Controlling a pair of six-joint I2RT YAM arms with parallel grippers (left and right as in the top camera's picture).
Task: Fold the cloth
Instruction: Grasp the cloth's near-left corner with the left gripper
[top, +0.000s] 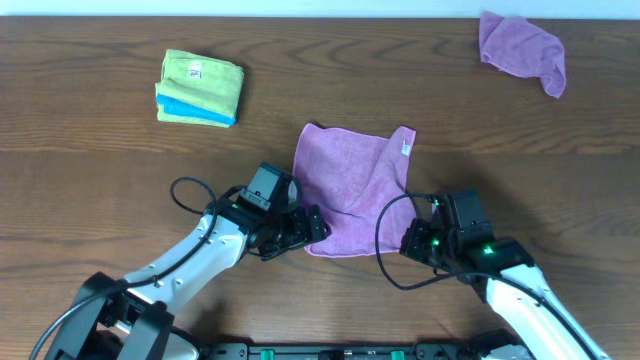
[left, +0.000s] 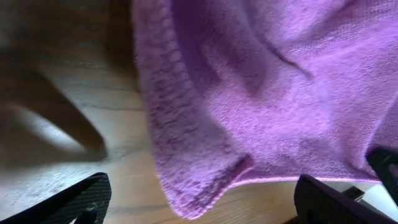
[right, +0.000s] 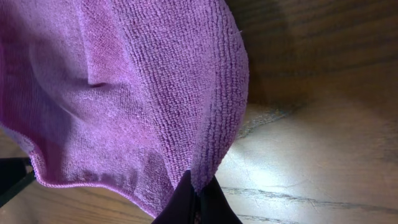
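Observation:
A purple cloth (top: 350, 185) lies partly folded on the wooden table in the overhead view, with a white tag at its far right corner. My left gripper (top: 305, 228) is at the cloth's near left corner. In the left wrist view its jaws (left: 202, 210) are open, with the cloth's corner (left: 249, 93) hanging between them and touching neither. My right gripper (top: 415, 240) is at the cloth's near right edge. In the right wrist view its jaws (right: 198, 202) are shut on a fold of the cloth (right: 124, 93), which is lifted off the table.
A folded stack of green and blue cloths (top: 200, 88) sits at the back left. A crumpled purple cloth (top: 522, 50) lies at the back right corner. Black cables loop beside both arms near the front.

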